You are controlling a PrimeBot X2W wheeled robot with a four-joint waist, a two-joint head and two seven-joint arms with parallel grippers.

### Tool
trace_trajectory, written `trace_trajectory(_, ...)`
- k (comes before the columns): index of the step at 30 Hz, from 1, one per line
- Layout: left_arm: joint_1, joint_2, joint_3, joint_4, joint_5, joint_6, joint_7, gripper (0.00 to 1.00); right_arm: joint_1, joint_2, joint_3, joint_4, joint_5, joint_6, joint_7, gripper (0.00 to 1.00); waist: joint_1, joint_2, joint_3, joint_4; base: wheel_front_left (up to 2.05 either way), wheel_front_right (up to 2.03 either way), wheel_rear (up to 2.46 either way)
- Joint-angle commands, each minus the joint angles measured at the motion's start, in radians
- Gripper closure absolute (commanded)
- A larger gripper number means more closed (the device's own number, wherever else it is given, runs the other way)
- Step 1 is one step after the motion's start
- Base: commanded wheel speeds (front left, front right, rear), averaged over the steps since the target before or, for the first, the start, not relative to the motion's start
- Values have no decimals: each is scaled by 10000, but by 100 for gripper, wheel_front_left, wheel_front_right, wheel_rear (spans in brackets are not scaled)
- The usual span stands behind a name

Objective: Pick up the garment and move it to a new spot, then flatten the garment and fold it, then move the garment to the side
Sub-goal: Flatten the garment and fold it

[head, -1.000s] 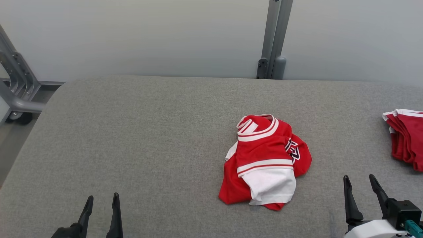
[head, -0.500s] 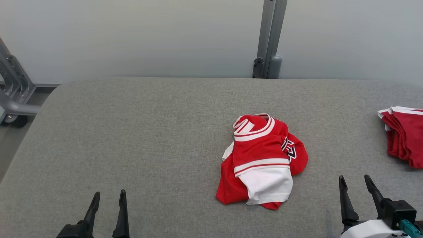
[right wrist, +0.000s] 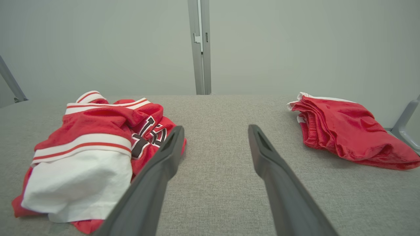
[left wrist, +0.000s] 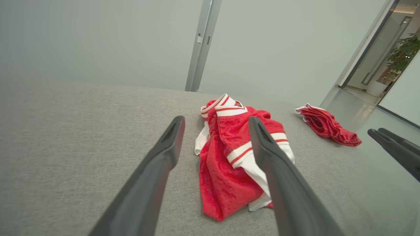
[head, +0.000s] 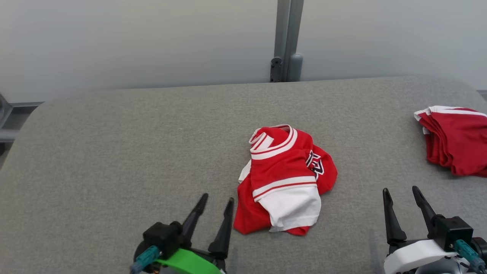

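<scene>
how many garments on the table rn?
2: a crumpled red-and-white jersey at the centre of the grey table; a folded red pile near its right edge, possibly more than one piece.

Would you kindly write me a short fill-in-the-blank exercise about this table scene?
The crumpled garment is mostly red and ____.
The left gripper and right gripper are both ____.
The folded red pile lies on the garment's ____ side.
The table is covered in ____ fabric.
Missing: white; open; right; grey.
</scene>
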Motion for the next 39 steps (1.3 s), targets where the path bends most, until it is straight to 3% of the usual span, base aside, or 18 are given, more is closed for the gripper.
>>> trace_trajectory(1, -290, 26, -367, 234, -555, -10, 307, 0, -122, -21, 57, -11, -9, -8, -3, 0, 0, 0, 247, -444, 0, 0, 0)
trace_trajectory(5, -795, 34, -2012, 887, -2238, -11, 1390, 0, -209, 1, 111, 25, 0, -8, -3, 0, 0, 0, 504, -889, 0, 0, 0)
trace_trajectory(7, -1258, 48, -2388, 1317, -2403, 74, 1591, 0, -294, 27, 91, 2, 1, -8, -3, 0, 0, 0, 659, -1087, 0, 0, 0)
trace_trajectory(17, -2260, 30, -3098, 3036, -3281, 891, 1341, 0, -356, 69, -84, -18, -19, -8, -3, 0, 0, 0, 946, -1510, 0, 0, 0)
trace_trajectory(21, -2461, 31, -3317, 3347, -3533, 788, 1087, 0, -394, 76, -125, 8, -20, -8, -3, 0, 0, 0, 939, -1500, 0, 0, 0)
trace_trajectory(23, -2564, 24, -3430, 3394, -3751, 712, 984, 71, -397, 78, -137, 30, -24, -8, -3, 0, 0, 0, 908, -1464, 0, 0, 0)
trace_trajectory(24, -2592, 30, -3453, 3426, -3880, 682, 941, 100, -388, 77, -147, 46, -26, -8, -3, 0, 0, 0, 880, -1435, 0, 0, 0)
trace_trajectory(31, -2911, 230, -2606, 2675, -4918, 588, 618, 100, -148, 77, -277, 41, 6, -8, -3, 0, 0, 0, 647, -1168, 0, 0, 0)
trace_trajectory(34, -3115, 758, -2070, 1628, -5272, 606, 886, 100, -74, 75, -317, 46, 26, -8, -3, 0, 0, 0, 593, -989, 0, 0, 0)
trace_trajectory(39, -3586, 2018, -1062, -404, -5653, 1137, 1552, 100, -31, 100, -264, 89, 78, -8, -3, 0, 0, 0, 521, -709, 0, 0, 0)
